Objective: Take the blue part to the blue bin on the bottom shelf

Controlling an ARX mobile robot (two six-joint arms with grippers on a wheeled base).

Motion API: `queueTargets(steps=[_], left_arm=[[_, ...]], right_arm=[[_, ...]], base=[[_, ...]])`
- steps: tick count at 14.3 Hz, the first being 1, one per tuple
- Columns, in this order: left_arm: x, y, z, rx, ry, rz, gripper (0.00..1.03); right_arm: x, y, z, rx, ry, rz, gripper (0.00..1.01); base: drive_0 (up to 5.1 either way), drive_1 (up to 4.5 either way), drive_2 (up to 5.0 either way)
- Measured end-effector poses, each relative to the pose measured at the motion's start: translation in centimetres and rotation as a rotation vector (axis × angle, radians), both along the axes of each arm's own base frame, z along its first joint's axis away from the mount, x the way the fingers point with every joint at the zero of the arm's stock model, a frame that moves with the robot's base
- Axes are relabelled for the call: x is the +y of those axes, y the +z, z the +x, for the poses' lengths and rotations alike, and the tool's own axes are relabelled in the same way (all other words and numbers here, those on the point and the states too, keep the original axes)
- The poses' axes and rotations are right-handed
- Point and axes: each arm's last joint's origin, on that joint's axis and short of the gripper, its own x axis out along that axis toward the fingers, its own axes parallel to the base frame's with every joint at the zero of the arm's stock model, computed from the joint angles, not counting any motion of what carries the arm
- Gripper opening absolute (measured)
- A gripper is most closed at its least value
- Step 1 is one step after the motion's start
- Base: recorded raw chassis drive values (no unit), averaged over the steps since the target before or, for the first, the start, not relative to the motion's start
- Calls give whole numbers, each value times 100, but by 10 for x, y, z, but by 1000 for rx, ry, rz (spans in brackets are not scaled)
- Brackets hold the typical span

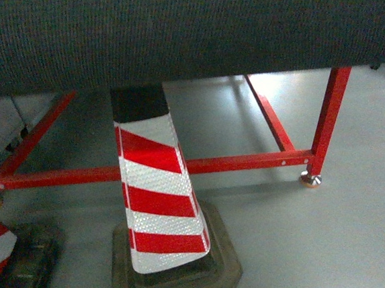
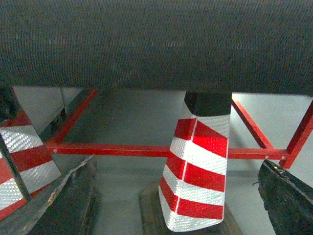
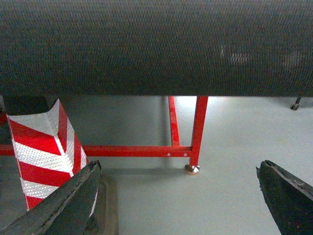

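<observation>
We see no blue part, bin or bottom shelf: both end effectors, left (image 2: 171, 196) and right (image 3: 178, 196), gape apart, only the striped post (image 1: 158, 194) and red frame (image 1: 234, 162) ahead.

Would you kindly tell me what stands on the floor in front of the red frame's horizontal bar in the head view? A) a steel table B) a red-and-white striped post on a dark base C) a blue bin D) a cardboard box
B: the red-and-white striped post rises from its dark base, crossing in front of the red frame's horizontal bar.
</observation>
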Motion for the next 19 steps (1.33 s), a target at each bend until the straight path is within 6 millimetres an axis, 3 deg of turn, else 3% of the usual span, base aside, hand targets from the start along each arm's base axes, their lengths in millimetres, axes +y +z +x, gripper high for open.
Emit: queueTargets(steps=[19], left_arm=[[0, 0, 0, -4, 0, 0, 98]], right_arm=[[0, 1, 0, -6, 1, -1, 98]], base=[[0, 0, 0]])
